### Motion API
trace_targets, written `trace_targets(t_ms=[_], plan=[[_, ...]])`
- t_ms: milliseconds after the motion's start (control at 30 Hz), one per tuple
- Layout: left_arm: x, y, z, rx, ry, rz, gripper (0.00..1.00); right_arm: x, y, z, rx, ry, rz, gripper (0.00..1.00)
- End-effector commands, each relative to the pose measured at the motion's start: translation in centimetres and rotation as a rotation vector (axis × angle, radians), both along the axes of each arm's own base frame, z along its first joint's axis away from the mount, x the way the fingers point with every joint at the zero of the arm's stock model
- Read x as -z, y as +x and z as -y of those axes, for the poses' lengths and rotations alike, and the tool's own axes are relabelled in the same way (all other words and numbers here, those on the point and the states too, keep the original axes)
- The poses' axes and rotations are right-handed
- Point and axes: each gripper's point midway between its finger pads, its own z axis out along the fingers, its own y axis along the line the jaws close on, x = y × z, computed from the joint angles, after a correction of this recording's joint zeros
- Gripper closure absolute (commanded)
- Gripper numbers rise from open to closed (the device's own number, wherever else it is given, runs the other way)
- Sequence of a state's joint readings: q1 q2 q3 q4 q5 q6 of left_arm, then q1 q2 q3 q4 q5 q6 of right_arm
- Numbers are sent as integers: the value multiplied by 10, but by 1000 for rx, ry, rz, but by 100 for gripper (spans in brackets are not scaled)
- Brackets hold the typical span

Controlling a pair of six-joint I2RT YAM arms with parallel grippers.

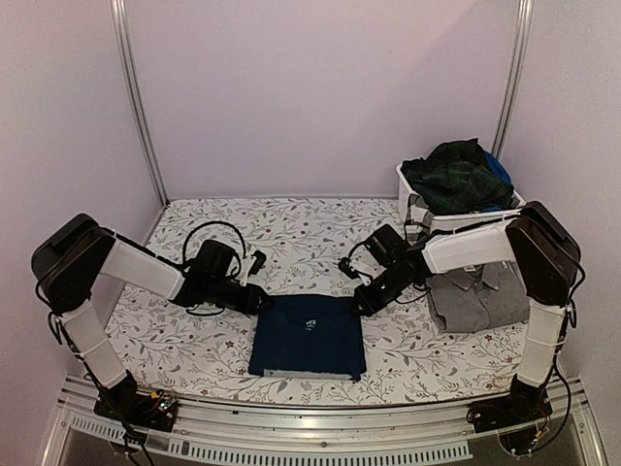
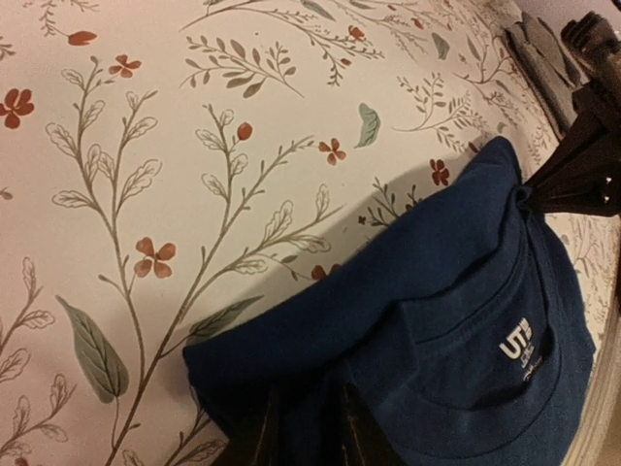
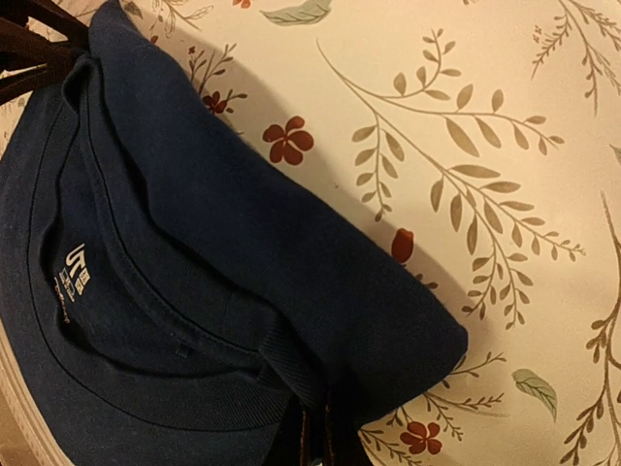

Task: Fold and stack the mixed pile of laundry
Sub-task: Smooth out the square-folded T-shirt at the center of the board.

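Observation:
A folded navy blue garment (image 1: 309,335) lies flat on the floral cloth near the front, its collar and white label (image 2: 516,345) facing up. At its far left corner my left gripper (image 1: 260,301) has its fingers (image 2: 262,437) pressed on either side of a fold of the navy cloth. At the far right corner my right gripper (image 1: 361,303) is pinched tight on the cloth's edge (image 3: 315,442). A grey garment (image 1: 480,296) lies folded to the right. A dark green plaid garment (image 1: 456,175) is heaped in the white bin (image 1: 412,199).
The white bin stands at the back right, against the wall. The floral table cloth (image 1: 291,233) covers the whole table. Metal rails run up the back corners and along the front edge. Loose cables loop above both wrists.

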State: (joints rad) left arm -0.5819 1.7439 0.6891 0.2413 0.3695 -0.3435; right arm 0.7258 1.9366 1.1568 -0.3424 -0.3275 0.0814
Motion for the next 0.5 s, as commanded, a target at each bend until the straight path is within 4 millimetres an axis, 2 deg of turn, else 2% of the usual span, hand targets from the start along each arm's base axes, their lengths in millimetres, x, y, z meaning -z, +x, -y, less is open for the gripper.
trace_targets(t_ms=[0, 67, 200, 333, 467], plan=[[-13, 2, 8, 22, -9, 44, 86, 5, -1, 7, 1, -34, -14, 98], [-24, 4, 6, 9, -13, 65, 94, -3, -1, 5, 0, -24, -9, 98], [-38, 5, -1, -22, 3, 87, 100, -20, -1, 7, 8, -8, 14, 98], [-50, 7, -1, -32, -7, 117, 100, -34, 7, 9, 24, -2, 54, 98], [-44, 14, -1, -43, 11, 114, 100, -36, 23, 13, 41, -3, 73, 98]])
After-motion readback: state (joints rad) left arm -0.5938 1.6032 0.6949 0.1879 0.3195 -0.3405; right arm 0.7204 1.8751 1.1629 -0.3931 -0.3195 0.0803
